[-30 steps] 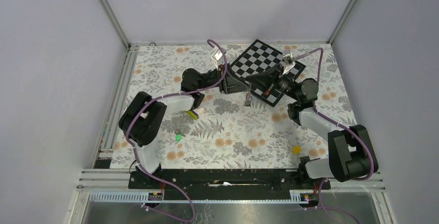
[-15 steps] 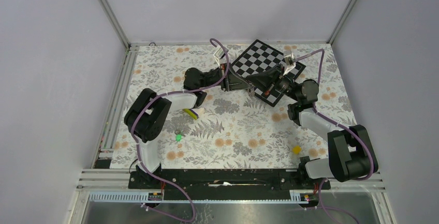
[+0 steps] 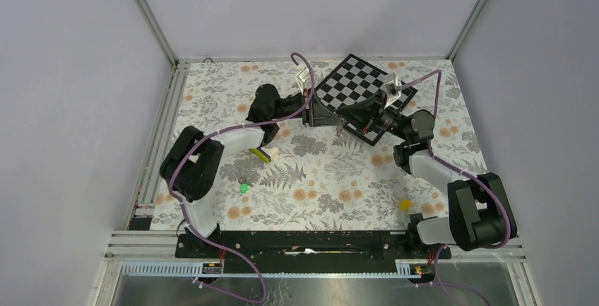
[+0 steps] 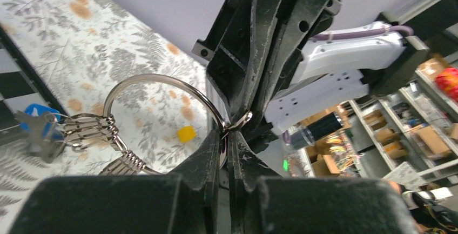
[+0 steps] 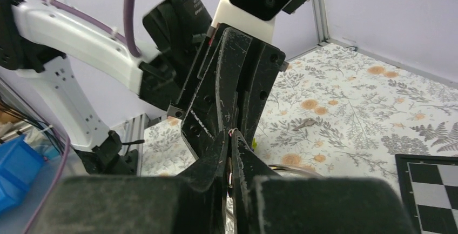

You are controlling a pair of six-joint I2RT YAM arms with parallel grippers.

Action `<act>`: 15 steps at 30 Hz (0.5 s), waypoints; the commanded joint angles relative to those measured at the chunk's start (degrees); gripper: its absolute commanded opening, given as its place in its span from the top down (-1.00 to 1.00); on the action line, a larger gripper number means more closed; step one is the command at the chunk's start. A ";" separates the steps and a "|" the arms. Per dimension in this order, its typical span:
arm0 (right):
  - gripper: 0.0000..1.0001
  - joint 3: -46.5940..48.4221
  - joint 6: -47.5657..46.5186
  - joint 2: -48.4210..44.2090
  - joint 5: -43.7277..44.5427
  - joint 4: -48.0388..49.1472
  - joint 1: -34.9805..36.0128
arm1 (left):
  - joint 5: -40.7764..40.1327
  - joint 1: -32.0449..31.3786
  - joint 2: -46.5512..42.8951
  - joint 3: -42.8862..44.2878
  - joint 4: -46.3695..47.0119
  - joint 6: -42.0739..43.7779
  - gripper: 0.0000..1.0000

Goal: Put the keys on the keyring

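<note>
Since a second ago the left gripper has barely moved, and its jaws, then apart, have come together. The left gripper (image 4: 227, 136) now pinches the wire of the keyring (image 4: 162, 75) at its right side, fingers almost touching each other. The right gripper (image 4: 244, 116) comes in to the same spot from the right, tip to tip with the left, and is also nearly closed. It seems to bite the wire just beside the left's hold, though the crowded fingertips make that hard to confirm. In the top view the dangling bundle that hung clear below the two grippers a second ago has been drawn up close under them. The keyring is held off the table between the two arms, with the blue key (image 4: 38, 118) and some small coiled rings hanging from its left side. The green key (image 3: 244, 187) lies well apart on the floral table (image 3: 318, 179), near the left arm's elbow. The wedge block (image 3: 265, 153) sits between it and the grippers, and the yellow cube (image 3: 404, 204) rests beside the right arm. From the right wrist, its own fingers and the left gripper's body hide all but a sliver of the ring.
</note>
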 commanded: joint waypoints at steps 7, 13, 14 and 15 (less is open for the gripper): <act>0.72 1.82 -11.34 -2.70 -4.31 -9.66 -1.63 | -3.32 0.89 -10.11 6.98 -42.47 35.23 1.00; 0.58 4.32 -13.82 -2.54 -5.69 -16.88 -1.63 | -4.72 0.66 -11.64 7.93 -49.47 41.32 1.00; 0.56 4.33 -13.75 -2.36 -5.97 -16.84 -1.63 | -5.01 0.52 -11.66 8.14 -50.43 42.12 1.00; 0.54 4.34 -13.56 -2.25 -6.26 -16.65 -1.61 | -5.30 0.34 -11.65 8.50 -51.56 42.77 1.00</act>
